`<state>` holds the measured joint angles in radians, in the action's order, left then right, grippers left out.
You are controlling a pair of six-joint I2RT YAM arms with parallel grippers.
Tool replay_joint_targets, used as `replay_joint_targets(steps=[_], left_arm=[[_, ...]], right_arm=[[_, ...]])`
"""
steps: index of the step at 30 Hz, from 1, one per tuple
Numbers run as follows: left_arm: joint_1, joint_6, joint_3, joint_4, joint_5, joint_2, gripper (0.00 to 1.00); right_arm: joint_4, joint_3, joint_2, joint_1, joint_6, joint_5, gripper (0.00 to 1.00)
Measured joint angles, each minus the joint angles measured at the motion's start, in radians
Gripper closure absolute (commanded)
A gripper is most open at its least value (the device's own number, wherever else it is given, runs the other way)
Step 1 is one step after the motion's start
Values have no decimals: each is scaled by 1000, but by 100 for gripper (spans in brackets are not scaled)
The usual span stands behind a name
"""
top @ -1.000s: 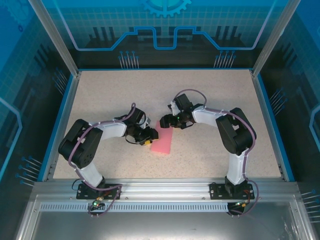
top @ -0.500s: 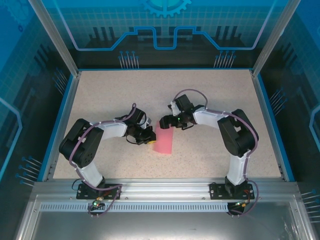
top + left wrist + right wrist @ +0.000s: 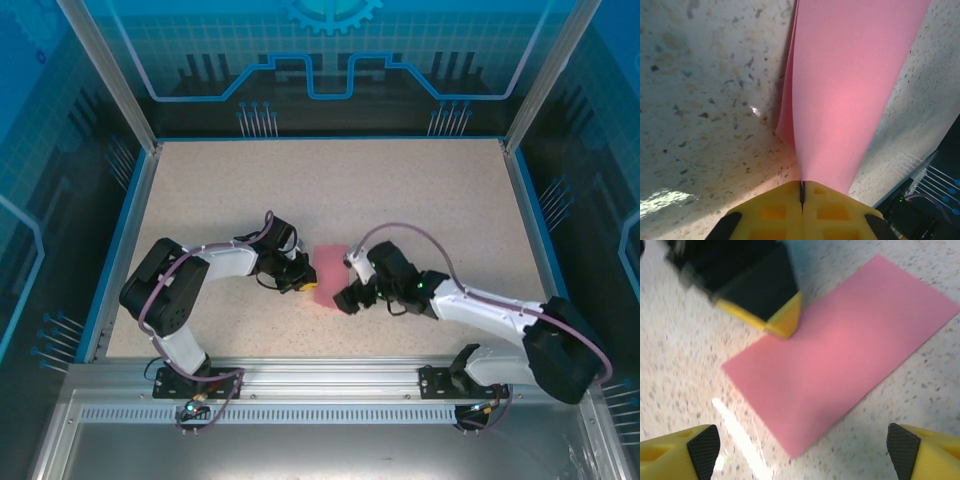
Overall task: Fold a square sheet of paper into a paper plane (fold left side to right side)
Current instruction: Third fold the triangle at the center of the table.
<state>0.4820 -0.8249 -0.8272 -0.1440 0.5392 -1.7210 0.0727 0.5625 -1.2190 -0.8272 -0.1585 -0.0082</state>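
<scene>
Now | left claw [image 3: 801,199] pinches paper [image 3: 845,90] at its edge, sheet lying folded ahead of it on bench [image 3: 700,100] | right claw [image 3: 801,447] wide, hovering just over paper | step: likely creasing; hold edges aligned, press flat along fold.

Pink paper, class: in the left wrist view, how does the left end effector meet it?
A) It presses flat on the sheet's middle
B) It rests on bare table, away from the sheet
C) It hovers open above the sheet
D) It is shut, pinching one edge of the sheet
D: the left end effector has its yellow tips pressed together, and the edge of the pink paper runs into the seam between them.
</scene>
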Motion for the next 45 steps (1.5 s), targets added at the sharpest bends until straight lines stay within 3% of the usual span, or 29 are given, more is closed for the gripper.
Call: replay_joint_targets(steps=[5, 9, 12, 18, 23, 27, 29, 31, 32, 35, 37, 45], left_arm=[[0, -35, 0, 5, 17, 0, 100], [0, -42, 0, 8, 24, 0, 100], [0, -42, 0, 8, 27, 0, 100], [0, -42, 0, 8, 32, 0, 100], [0, -41, 0, 8, 35, 0, 100], [0, -41, 0, 8, 35, 0, 100], [0, -41, 0, 7, 35, 0, 100], [0, -36, 0, -1, 34, 0, 100], [0, -32, 0, -8, 34, 0, 99], [0, -9, -2, -34, 31, 0, 92], [0, 12, -5, -54, 24, 2, 82], [-37, 116, -80, -192, -19, 70, 71]], right_arm=[[-18, -35, 9, -158, 56, 123, 9], [-32, 11, -95, -245, 98, 223, 9], [-40, 65, -193, -270, 124, 267, 10], [-51, 151, -305, -272, 161, 317, 23], [-64, 190, -352, -272, 180, 330, 40], [-66, 193, -369, -272, 185, 341, 60], [-67, 193, -369, -270, 182, 338, 74], [-67, 193, -369, -266, 181, 330, 95], [-67, 193, -369, -263, 179, 323, 100], [-66, 193, -364, -244, 176, 296, 100], [-66, 193, -357, -231, 174, 283, 100], [-63, 177, -338, -192, 152, 213, 100]])
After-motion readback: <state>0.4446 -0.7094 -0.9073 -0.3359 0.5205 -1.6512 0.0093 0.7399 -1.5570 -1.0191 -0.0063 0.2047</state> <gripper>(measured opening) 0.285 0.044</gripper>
